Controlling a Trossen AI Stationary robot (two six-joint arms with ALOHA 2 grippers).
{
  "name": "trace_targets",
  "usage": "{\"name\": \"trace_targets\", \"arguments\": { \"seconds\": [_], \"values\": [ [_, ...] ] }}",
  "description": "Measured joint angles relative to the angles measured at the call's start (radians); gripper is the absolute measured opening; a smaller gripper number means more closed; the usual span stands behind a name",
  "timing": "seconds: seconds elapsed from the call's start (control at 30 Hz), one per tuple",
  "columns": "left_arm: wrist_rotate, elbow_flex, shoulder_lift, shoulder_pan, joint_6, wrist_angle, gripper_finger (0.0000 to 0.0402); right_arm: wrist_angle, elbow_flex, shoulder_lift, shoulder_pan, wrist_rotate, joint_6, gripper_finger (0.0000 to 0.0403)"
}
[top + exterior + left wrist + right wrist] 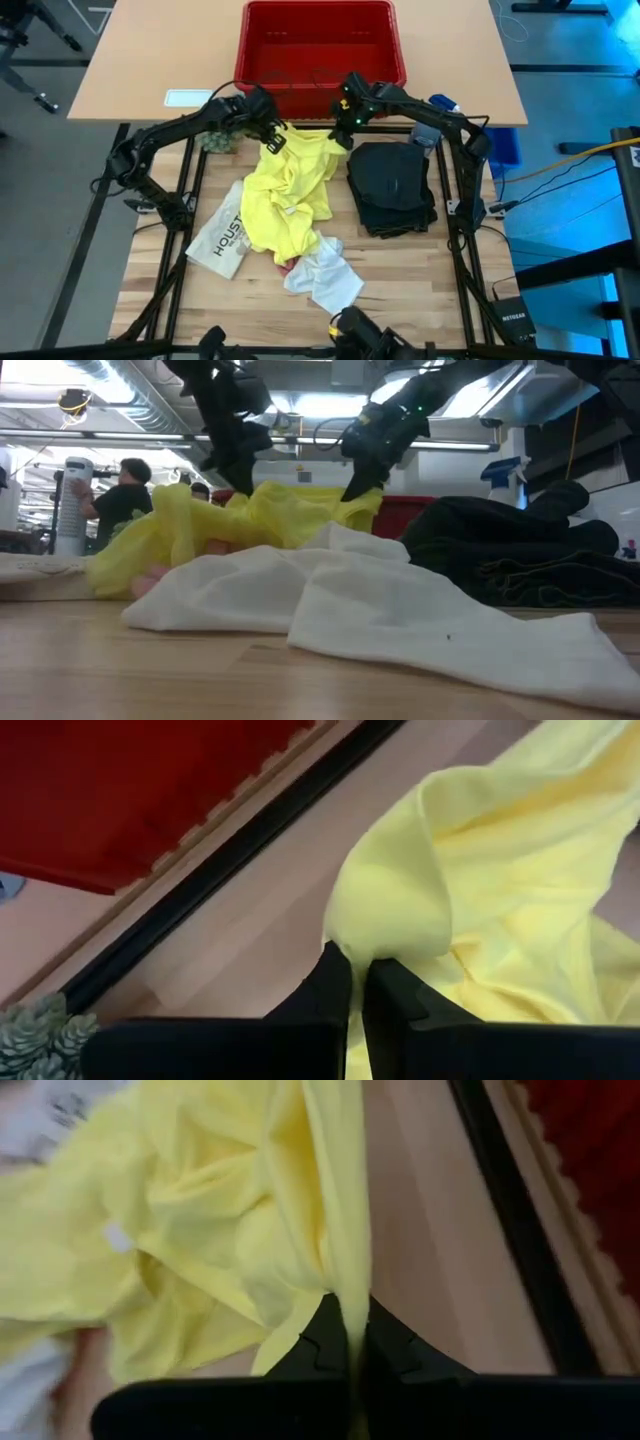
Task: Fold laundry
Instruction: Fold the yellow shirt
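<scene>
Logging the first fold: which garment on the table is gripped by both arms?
The yellow T-shirt: the left pincer and right pincer each pinch its far edge. Black trousers and white cloth lie untouched.

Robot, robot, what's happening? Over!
Left gripper and right gripper both shut on yellow T-shirt. White cloth overlaps its bottom edge.

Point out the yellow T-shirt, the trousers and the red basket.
yellow T-shirt [285, 195], high view, middle of the crumpled fabric.
trousers [392, 188], high view, centre of the dark pile.
red basket [318, 40], high view, inside floor.
</scene>
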Motion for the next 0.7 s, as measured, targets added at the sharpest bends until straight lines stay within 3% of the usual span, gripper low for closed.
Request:
{"name": "trace_targets", "arguments": {
  "seconds": [0.13, 0.43, 0.53, 0.7],
  "values": [
    [0.003, 0.000, -0.026, 0.004, 0.010, 0.002, 0.0037, 0.006, 0.000, 0.000, -0.039, -0.115, 0.021, 0.0043],
    [0.021, 0.000, -0.119, 0.055, 0.058, 0.005, 0.0149, 0.001, 0.000, -0.001, -0.119, -0.383, 0.098, 0.0187],
    [0.059, 0.000, -0.167, 0.062, 0.046, 0.006, 0.0176, -0.035, -0.001, -0.029, -0.116, -0.385, 0.075, 0.0209],
    [0.325, -0.001, -0.247, -0.015, 0.048, -0.081, 0.0181, -0.099, 0.001, -0.089, -0.008, -0.280, -0.037, 0.0205]
  ]
}}
